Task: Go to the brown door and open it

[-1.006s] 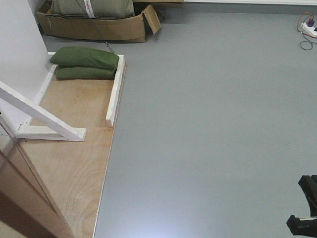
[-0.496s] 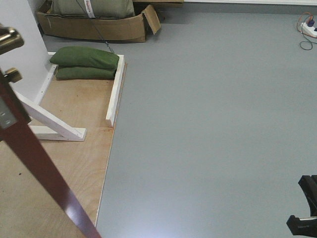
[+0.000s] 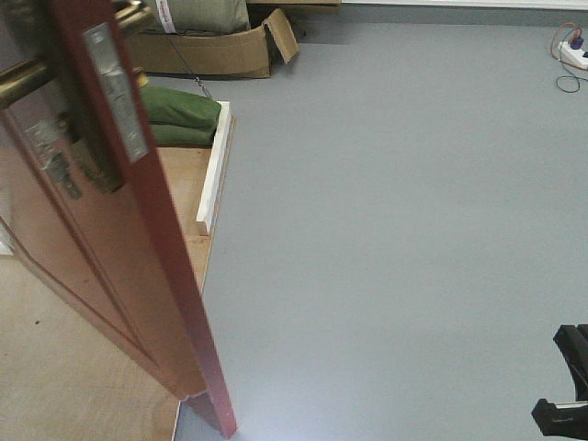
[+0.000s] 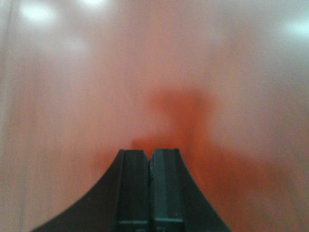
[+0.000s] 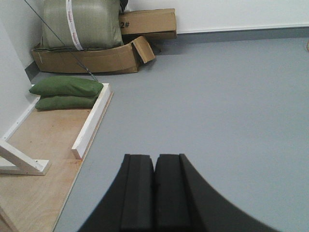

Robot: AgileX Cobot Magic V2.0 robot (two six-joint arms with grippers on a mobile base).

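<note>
Brown door (image 3: 73,248) fills the left of the front view, edge-on and ajar, so opening looks underway; left tool (image 4: 149,153), clenched empty close to its face, should push wider, right tool (image 5: 154,157) clenched idle.

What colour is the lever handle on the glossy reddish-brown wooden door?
Brass-gold; the curved lever handle shows best in the exterior front-facing view.

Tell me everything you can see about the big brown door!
The brown door is shiny reddish-brown wood with raised panel trim. It stands upright with its narrow edge toward the front camera and its bottom corner over the grey floor. A silver latch plate sits on that edge. A brass handle and small keys are on its face. The left gripper, shut, faces it up close; whether they touch is unclear.
</note>
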